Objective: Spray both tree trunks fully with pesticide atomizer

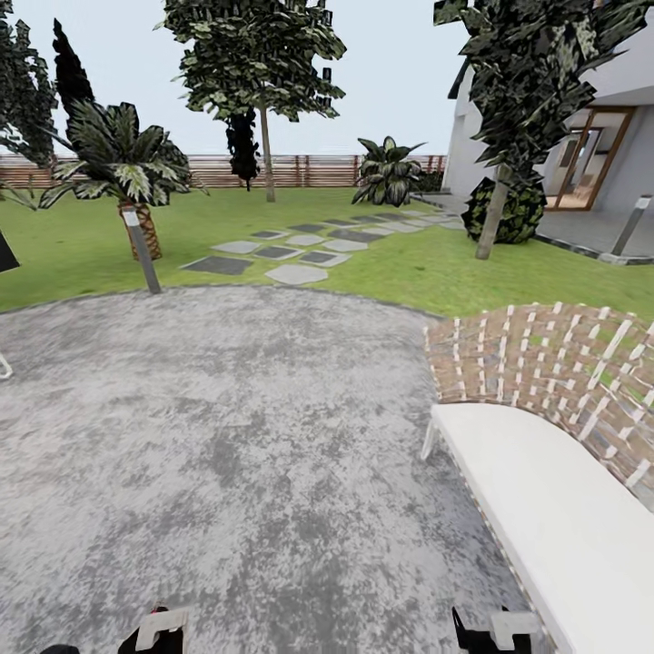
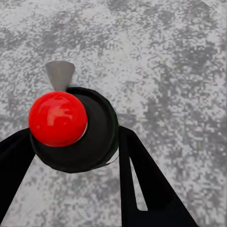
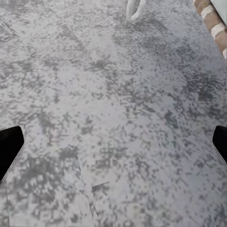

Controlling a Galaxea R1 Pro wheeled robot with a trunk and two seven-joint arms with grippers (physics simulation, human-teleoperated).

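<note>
Showing no readable text, labels, brands, numbers or signs anywhere in these views.

Mottled grey paving [image 1: 227, 436]; red-capped black atomizer [image 2: 71, 130].

black atomizer [image 2: 82, 137] (red-capped), two pale leaning trunks [image 1: 266, 150] [image 1: 491, 218] on lawn

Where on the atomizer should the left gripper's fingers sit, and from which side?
Across the round black body of the pesticide atomizer, below the red cap, from behind so the grey nozzle points away. The left gripper flanks it there.
</note>
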